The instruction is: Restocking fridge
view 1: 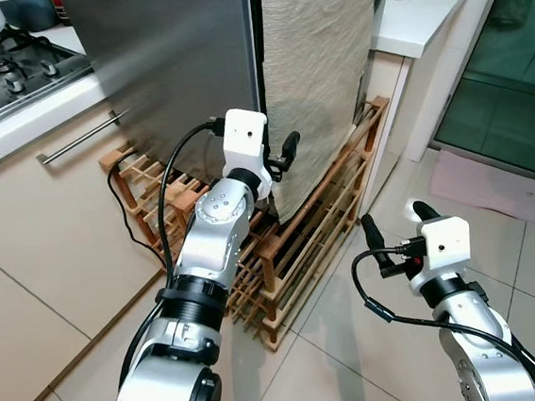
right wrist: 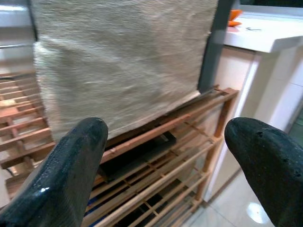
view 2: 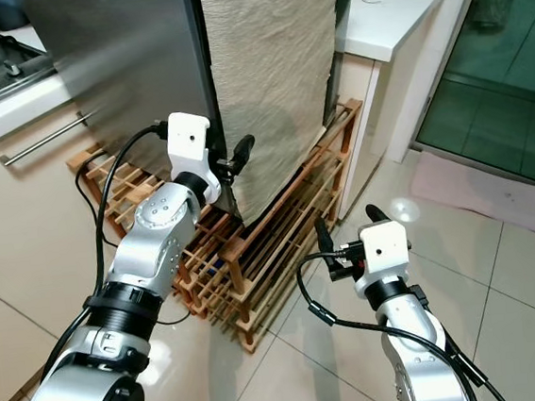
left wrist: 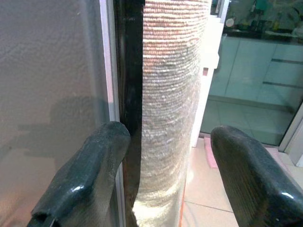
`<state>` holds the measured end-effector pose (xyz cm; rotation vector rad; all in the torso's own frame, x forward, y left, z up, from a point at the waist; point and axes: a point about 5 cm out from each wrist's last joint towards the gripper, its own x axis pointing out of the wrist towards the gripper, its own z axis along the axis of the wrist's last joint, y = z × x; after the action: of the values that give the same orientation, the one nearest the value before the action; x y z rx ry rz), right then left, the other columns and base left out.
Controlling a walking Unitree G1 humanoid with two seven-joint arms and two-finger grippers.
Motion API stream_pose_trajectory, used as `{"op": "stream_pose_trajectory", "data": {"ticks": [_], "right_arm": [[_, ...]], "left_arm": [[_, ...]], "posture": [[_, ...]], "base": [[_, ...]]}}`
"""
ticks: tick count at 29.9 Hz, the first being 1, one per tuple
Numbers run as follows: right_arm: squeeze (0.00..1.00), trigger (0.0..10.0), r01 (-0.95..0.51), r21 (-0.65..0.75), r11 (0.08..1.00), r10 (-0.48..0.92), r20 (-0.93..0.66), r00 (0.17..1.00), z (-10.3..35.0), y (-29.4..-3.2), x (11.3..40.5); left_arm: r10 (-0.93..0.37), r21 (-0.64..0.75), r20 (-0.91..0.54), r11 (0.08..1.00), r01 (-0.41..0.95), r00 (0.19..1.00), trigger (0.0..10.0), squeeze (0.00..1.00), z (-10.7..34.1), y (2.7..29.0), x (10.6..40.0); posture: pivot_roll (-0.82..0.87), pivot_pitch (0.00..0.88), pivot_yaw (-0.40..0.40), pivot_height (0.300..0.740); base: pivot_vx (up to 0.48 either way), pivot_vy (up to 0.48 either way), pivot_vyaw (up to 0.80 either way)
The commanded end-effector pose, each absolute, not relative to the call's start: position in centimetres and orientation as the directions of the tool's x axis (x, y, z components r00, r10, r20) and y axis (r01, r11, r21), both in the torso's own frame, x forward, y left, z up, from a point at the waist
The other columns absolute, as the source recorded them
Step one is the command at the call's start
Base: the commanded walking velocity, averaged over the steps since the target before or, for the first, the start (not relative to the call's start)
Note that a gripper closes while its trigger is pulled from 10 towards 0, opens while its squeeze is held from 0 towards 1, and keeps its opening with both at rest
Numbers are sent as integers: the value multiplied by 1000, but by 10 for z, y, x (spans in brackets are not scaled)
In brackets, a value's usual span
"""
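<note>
op a: where's the fridge from where i'm sitting?

op b: straight ahead. i see the fridge [view 1: 173,58] as a tall brushed-steel slab with a dull grain, standing on a slatted wooden rack [view 1: 300,245]. a coarse beige woven cloth [view 1: 315,58] hangs down its side, ribbed and a bit creased.

op a: left claw?

op b: my left gripper [left wrist: 165,175] is up at the fridge's corner, fingers spread, one glossy rounded black finger [left wrist: 87,172] against the steel face by the dark edge strip, the other out past the cloth.

op a: and the right?

op b: my right gripper [right wrist: 165,165] hangs low over the pale glossy floor tiles [view 1: 357,343], spread wide, nothing in it, facing the cloth and the rack's thin wooden bars.
</note>
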<state>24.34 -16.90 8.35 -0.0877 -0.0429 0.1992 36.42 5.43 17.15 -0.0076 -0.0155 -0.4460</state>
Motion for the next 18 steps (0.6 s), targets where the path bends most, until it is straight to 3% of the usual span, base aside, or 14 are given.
{"op": "stream_pose_trajectory", "data": {"ticks": [1, 13, 16, 18], "right_arm": [[0, 10000, -225, -79, 971, 228, 21, 974, 83, -168, 244], [0, 10000, -268, -65, 961, 269, 9, 963, 81, -164, 239], [0, 10000, -267, -56, 962, 268, 7, 963, 81, -164, 239], [0, 10000, -278, -50, 959, 279, -2, 960, 81, -163, 239]], "left_arm": [[-441, 9, 35, 898, 440, 897, 10000, 0, 179, 48, 367], [-373, 28, 24, 928, 373, 927, 10000, 0, 189, 42, 380], [-467, -5, 19, 884, 467, 884, 10000, 0, 188, 25, 376], [-630, -15, 71, 775, 632, 774, 10000, 0, 197, 1, 363]], "posture": [[-107, 0, 20, 736], [-124, 0, 28, 736], [-123, 0, 27, 736], [-121, 0, 27, 736]], "base": [[0, 0, 0], [0, 0, 0], [0, 0, 0], [0, 0, 0]]}}
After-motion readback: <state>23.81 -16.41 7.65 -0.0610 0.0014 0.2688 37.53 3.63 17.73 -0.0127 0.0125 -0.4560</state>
